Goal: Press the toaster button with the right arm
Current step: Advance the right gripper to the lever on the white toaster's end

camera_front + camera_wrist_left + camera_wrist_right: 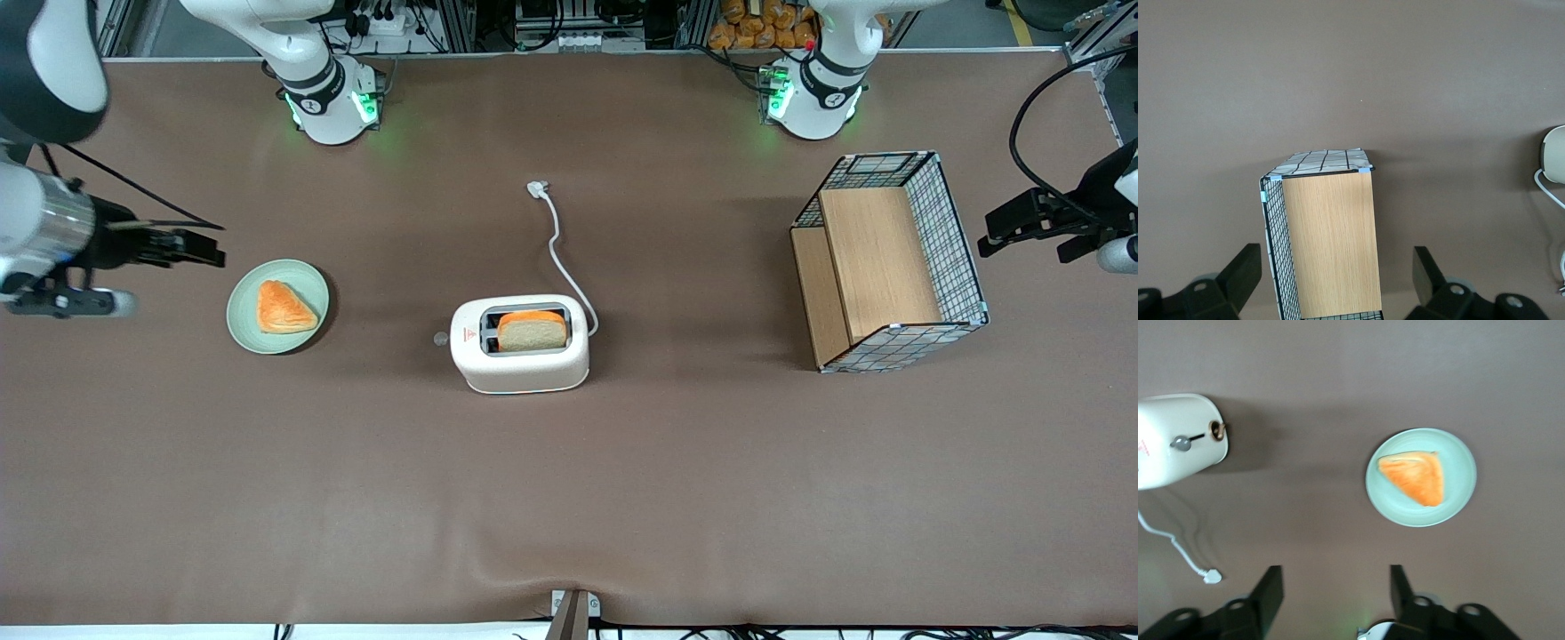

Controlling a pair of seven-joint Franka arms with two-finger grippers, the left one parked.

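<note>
Toward the working arm's end of the brown table, seen from the front, the black two-finger gripper (209, 249) on the large white right arm (40, 222) hangs beside the pale green plate (244, 329) with its orange pastry (284, 308), well apart from the small white toaster (520, 345) at mid-table holding a bread slice (532, 330). Its tiny grey button (440, 338) juts toward that plate. The reach looks barely started. From the right wrist, the fingers (1268, 593) stand spread and empty; the button (1181, 443) faces them unobstructed, so next comes travelling across, past the plate, and descending onto it.

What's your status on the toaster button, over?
Gripper open, high over the table near the plate, well short of the toaster. Toaster button untouched. Nothing between them.
</note>
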